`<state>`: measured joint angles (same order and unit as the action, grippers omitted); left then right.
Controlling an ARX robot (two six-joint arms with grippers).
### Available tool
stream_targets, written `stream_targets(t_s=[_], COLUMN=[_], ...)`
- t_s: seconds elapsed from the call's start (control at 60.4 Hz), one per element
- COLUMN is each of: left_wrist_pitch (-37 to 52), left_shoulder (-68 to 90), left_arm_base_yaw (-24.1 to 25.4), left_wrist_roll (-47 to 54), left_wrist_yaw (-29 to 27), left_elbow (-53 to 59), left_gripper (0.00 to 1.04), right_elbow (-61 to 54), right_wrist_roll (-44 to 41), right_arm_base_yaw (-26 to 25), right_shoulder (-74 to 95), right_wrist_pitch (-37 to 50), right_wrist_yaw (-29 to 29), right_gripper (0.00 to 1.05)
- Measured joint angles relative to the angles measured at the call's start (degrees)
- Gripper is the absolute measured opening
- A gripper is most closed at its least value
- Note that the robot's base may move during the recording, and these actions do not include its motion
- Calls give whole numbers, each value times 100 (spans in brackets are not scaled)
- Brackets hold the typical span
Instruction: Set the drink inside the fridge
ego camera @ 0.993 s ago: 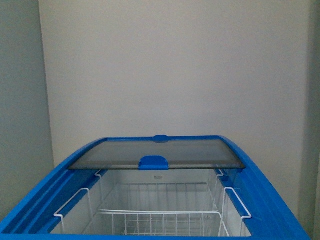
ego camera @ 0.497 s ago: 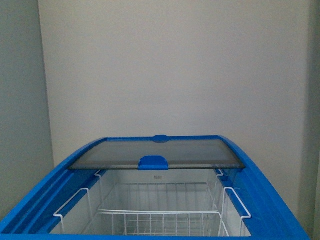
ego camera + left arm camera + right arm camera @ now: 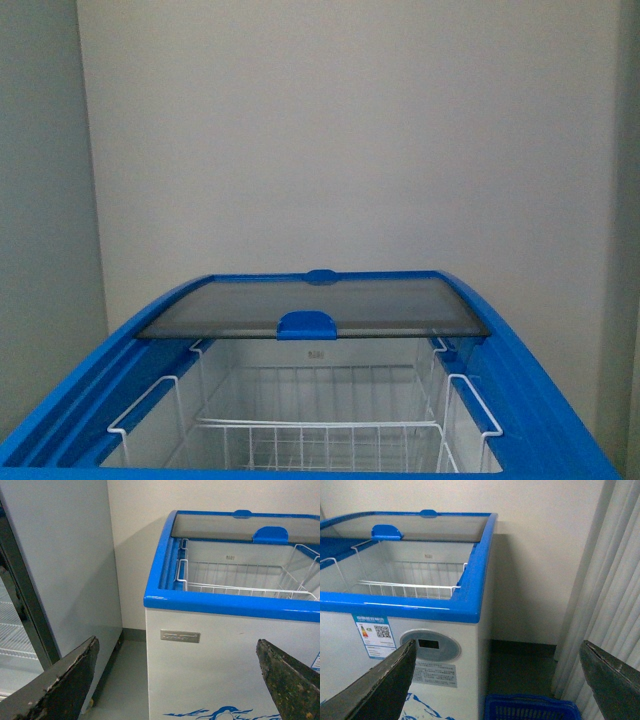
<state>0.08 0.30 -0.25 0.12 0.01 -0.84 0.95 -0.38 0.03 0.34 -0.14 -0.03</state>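
Nothing has moved since a second ago. Fridge (image 3: 560, 420) stands open, glass lid (image 3: 312, 305) slid to the far end, white basket (image 3: 320, 440) inside. Left gripper (image 3: 175, 680) and right gripper (image 3: 495, 680): jaws spread wide, holding nothing. Drink not visible.

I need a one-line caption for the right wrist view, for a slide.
Open right pincer facing the fridge, lid slid back, wire basket empty; no drink in view.

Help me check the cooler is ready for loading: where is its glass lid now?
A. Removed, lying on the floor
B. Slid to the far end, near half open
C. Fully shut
B: the glass lid sits at the far end, leaving the wire basket exposed.
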Motion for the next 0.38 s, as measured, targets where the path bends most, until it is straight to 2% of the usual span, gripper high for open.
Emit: stream_targets(t_s=[0.381], left_wrist_pitch=[0], left_shoulder=[0], left_arm_base_yaw=[0], left_wrist_roll=[0], left_wrist_yaw=[0], left_elbow=[0], left_gripper=[97], right_elbow=[0], right_wrist_roll=[0], right_arm_base_yaw=[0], right_shoulder=[0], right_wrist_pitch=[0], right_wrist_yaw=[0], right_gripper=[97])
